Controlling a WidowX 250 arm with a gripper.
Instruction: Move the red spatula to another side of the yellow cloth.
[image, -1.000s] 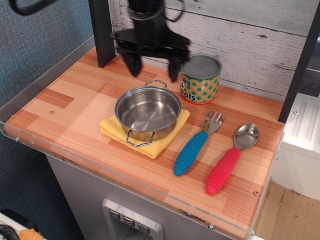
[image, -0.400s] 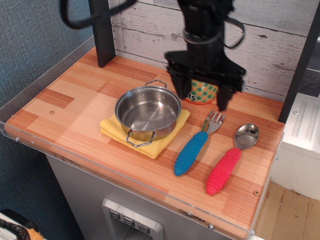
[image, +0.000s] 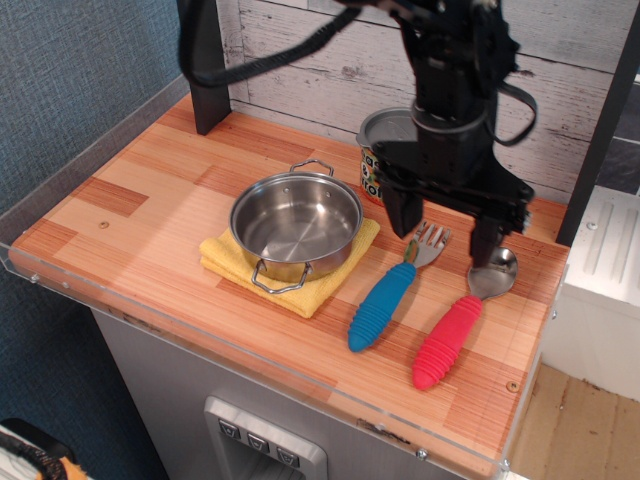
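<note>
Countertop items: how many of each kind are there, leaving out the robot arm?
Utensils: 2, the red spatula and the blue-handled fork
Pots: 1, the steel pot
Cloths: 1, the yellow cloth under the pot
Cans: 1, the patterned can, partly hidden behind the arm
Total: 5

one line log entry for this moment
phase: approach | gripper: open, above fork head and spatula head | red spatula: on counter, right of blue fork, not grasped | yellow cloth: under steel pot
</note>
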